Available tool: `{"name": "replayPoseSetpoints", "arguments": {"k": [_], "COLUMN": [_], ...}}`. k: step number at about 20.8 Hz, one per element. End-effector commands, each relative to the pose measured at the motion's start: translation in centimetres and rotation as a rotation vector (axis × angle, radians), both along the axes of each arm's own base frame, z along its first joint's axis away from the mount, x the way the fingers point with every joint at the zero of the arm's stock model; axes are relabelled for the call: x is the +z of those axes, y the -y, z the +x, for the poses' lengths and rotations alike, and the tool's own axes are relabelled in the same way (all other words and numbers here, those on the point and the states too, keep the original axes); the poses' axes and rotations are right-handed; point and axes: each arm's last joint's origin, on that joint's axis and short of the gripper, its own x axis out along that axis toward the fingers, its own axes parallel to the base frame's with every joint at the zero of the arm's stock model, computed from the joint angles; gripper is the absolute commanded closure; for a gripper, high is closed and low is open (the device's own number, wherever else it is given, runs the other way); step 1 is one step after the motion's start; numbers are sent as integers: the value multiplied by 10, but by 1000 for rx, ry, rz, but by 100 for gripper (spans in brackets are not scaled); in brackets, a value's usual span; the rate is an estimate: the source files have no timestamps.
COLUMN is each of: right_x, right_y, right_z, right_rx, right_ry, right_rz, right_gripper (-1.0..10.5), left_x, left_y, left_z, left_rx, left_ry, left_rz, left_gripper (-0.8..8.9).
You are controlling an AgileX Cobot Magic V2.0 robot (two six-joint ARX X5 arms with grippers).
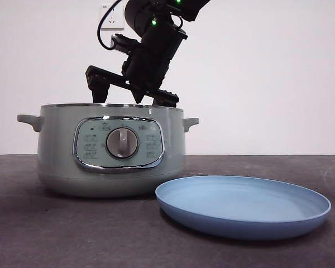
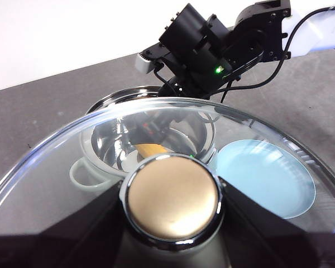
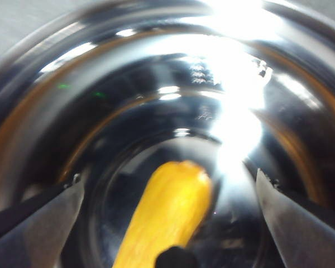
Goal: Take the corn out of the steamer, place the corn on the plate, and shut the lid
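Spread wide, the right gripper [image 3: 167, 223] hung inside the steamer [image 1: 109, 156], its jaws flanking the corn [image 3: 167, 215] without touching it; only the wrist views showed the cob on the shiny pot floor. Left gripper [image 2: 173, 234] pinched the knob of the glass lid [image 2: 61, 162], held clear of the pot. Panel markings were unreadable. Beside the steamer, the blue plate [image 1: 243, 215] lay on the dark table [image 1: 22, 229] before a white wall [image 1: 268, 72] with a socket [image 1: 112, 18].

You are looking at a dark grey table [image 1: 44, 234] carrying two things: the sage-green steamer [image 1: 109, 151] is sitting left and farther back, while the light-blue plate [image 1: 243, 205] is lying right, nearer, just beside it.
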Motion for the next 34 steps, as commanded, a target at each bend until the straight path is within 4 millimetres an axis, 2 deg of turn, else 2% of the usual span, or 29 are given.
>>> {"name": "replayPoseSetpoints", "arguments": {"k": [1,7,8,10,13,16,18,21,24,26,31,34], "right_x": [-22,-47,-50,-53,-53,-47,-24,35,91,117,148,147], "right_y": [-7,-16,-16,-17,-17,-17,-14,-1,27,51,88,105], "right_z": [2,1,1,0,0,0,-3,-17,-41,-60,-87,-95], "right_rx": [6,27,27,27,29,29,29,26,-37,-78,-138,-172], "right_ry": [-35,-74,-79,-85,-87,-72,-30,61,123,115,113,99], "right_rz": [-33,-75,-80,-87,-86,-71,-35,42,18,-41,-143,-173], "right_gripper": [354,391,425,601,968,959,959,959,959,959,959,959], "left_x": [6,6,6,6,5,4,5,5,6,6,7,6], "left_y": [-1,-1,-1,-1,-1,-1,-1,-1,-1,-1,-1,-1], "left_z": [-2,-2,-2,-2,-3,-3,-3,-3,-2,-2,-2,-2], "left_rx": [-4,-4,-4,-4,-4,-4,-4,-4,-4,-5,-8,-11], "left_ry": [56,55,55,55,43,42,42,44,56,61,66,70], "left_rz": [-26,-26,-26,-26,-21,-21,-21,-22,-26,-28,-22,-15], "left_gripper": [822,822,822,822,822,822,822,822,822,822,822,822]}}
